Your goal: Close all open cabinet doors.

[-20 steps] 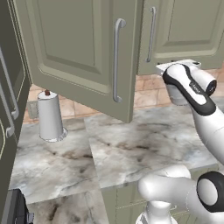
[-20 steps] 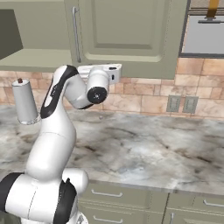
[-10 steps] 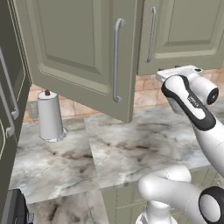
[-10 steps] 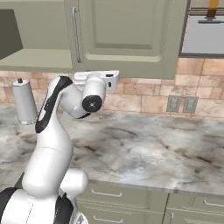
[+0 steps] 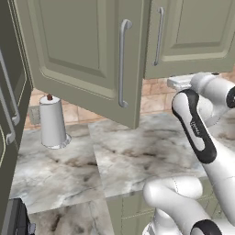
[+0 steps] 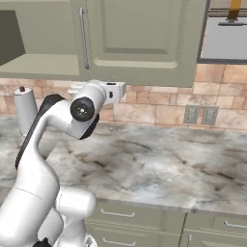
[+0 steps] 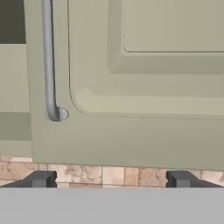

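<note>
Left base view showed the open cabinet door swung out over the surface, well to the left of the claw. Hand view had the claw spread wide and empty, just below a shut door. Its bar handle ran upright.

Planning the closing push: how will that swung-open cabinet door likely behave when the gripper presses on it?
The open cabinet door looks like a rigid panel, so it should swing rather than flex. Its flat painted face may let the fingertips slide; the bar handle offers a surer catch. Weight cannot be judged.
</note>
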Motion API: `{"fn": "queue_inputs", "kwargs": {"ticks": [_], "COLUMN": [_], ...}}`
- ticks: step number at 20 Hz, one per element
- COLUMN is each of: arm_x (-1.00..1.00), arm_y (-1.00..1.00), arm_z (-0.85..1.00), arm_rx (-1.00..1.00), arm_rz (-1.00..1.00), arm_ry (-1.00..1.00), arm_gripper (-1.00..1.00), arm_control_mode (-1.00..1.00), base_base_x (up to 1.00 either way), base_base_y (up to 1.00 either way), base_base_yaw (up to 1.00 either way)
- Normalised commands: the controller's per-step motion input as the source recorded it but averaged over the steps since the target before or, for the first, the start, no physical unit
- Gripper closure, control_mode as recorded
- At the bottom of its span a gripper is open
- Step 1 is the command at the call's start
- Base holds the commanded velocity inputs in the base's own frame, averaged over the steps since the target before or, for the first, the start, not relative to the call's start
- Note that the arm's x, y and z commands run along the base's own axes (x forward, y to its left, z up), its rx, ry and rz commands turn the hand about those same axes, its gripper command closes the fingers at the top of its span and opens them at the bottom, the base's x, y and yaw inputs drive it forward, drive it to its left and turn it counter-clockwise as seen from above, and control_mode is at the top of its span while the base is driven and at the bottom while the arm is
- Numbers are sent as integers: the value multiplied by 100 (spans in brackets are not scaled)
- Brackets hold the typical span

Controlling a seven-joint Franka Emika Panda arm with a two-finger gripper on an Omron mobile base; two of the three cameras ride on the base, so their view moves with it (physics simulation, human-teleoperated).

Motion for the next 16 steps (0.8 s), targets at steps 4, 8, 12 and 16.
{"fn": "queue_inputs", "kwargs": {"ticks": [4, 8, 12, 16], "arm_x": [-82, -85, -80, -74], "arm_y": [-10, -4, 0, 0], "arm_z": [37, 23, 28, 28], "arm_rx": [0, 0, 0, 0], "arm_rz": [-5, -2, -4, -5], "arm_ry": [24, 18, 16, 20], "arm_gripper": [-100, -100, -100, -100], "arm_control_mode": [-100, -100, -100, -100], "base_base_x": [0, 0, 0, 0], "base_base_y": [0, 0, 0, 0], "base_base_yaw": [0, 0, 0, 0]}}
